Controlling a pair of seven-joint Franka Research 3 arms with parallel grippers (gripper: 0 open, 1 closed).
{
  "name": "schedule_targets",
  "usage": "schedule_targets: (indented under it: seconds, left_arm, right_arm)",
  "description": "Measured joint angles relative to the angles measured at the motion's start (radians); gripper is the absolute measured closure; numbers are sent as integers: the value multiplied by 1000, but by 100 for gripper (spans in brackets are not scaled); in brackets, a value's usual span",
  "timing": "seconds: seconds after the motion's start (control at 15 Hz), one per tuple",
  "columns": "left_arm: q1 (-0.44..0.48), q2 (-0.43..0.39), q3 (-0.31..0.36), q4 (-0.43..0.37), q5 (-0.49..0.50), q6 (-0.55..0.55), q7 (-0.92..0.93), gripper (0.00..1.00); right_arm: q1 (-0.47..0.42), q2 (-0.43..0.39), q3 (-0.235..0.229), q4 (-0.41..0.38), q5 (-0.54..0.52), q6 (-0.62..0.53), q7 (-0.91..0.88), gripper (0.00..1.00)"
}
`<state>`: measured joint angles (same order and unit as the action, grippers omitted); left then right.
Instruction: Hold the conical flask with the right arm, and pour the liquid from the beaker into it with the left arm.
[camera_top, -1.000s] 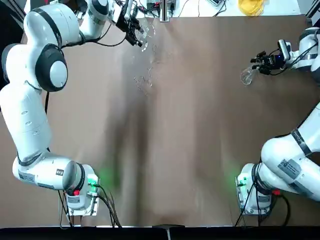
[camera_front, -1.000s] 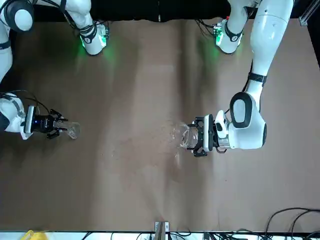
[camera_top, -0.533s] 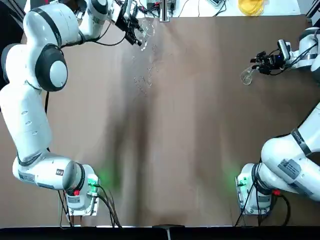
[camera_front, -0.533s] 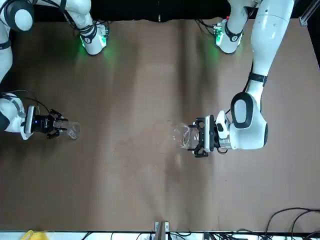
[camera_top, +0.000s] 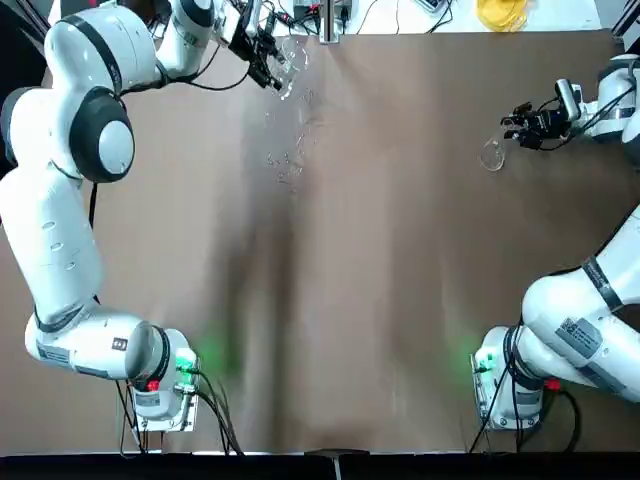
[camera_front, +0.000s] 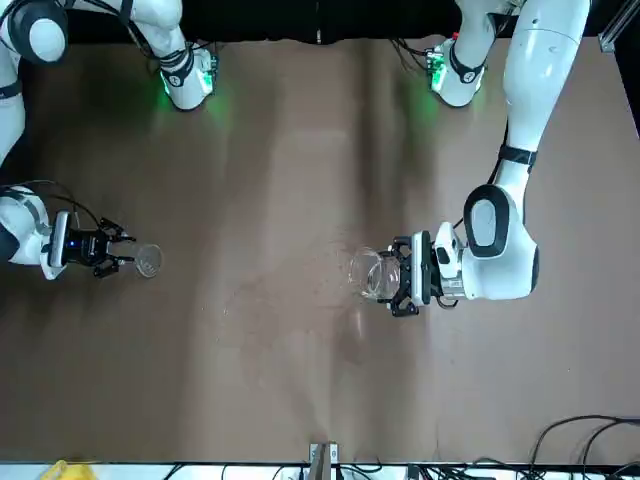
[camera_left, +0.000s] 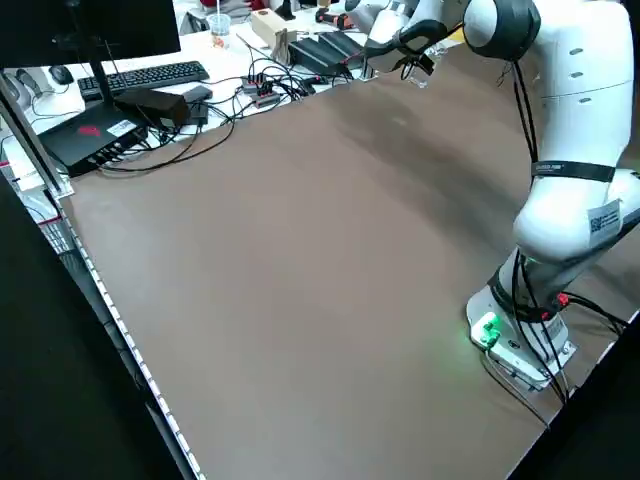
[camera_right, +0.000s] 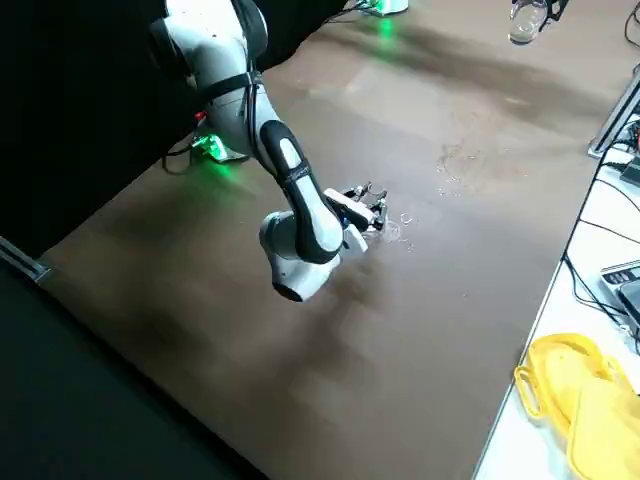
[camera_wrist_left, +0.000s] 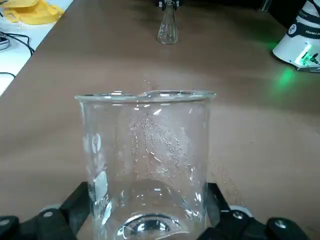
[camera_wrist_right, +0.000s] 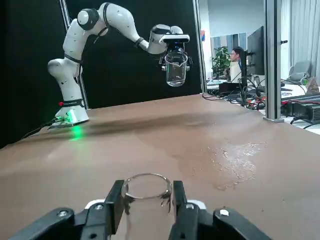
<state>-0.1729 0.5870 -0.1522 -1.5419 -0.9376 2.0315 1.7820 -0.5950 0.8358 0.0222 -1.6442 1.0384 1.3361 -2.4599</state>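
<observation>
Change: since a second ago both arms have shifted only slightly; the left gripper has carried its glass a touch further away from the flask.
Left gripper: black two-finger left gripper (camera_front: 408, 276), jaws closed on the clear straight-sided glass beaker (camera_wrist_left: 147, 165), held upright and off the brown table (camera_top: 400, 280); a little liquid sits at its bottom.
Right gripper: black two-finger right gripper (camera_front: 112, 250), fingers pressed to the narrow neck of the small clear tapering conical flask (camera_front: 148, 261), which is held off the table between its fingertips.
Key relation: from the beaker, the flask (camera_wrist_left: 167, 27) lies well apart, straight ahead across the table, its long axis vertical and mouth upward; either arm can close that gap.
Spill: scattered droplets (camera_wrist_right: 235, 160) lie on the table between the two grippers, nearer the left one.
Judgement: liquid has already been poured; for any more, the beaker's lip must first travel above the flask mouth.
</observation>
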Motion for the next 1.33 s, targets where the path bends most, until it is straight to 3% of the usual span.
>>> schedule_targets:
  seconds: [0.73,1.13,1.33]
  left_arm:
    - [0,0,0,0,0,0,0,4]
    - [-4,-4,0,3,5,0,0,4]
    - [-17,-16,-3,4,58,0,-34,4]
  right_arm:
    - [1,2,3,-1,0,1,22,60]
    - [7,2,41,-1,20,-31,47,60]
    - [39,2,68,-1,27,-32,53,60]
